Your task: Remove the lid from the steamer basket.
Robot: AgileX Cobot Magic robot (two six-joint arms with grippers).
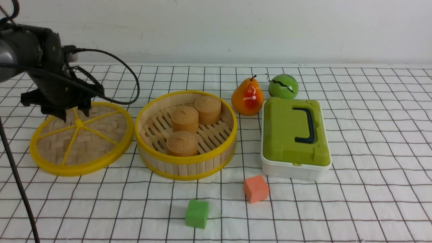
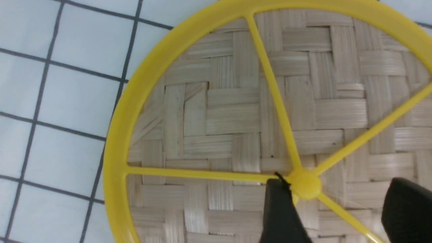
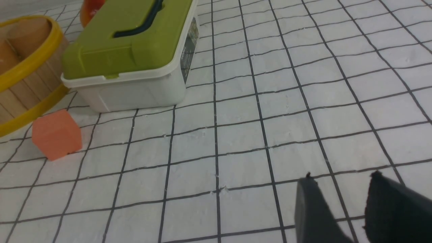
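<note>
Bright, even, diffuse light; faint soft shadows under the steamer basket [image 1: 185, 162], small white glare on the pear [image 1: 247, 98], both wrist views slightly soft.

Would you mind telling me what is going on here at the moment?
The lid lies flat on the tablecloth, left of the steamer basket, which stands open with three tan cylinders inside. The left claw hangs open over the lid's hub, straddling it. The right claw is open above the tablecloth, holding nothing.

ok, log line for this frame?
lid: off, on table beside steamer basket | left gripper: open above lid | right gripper: open, empty
</note>
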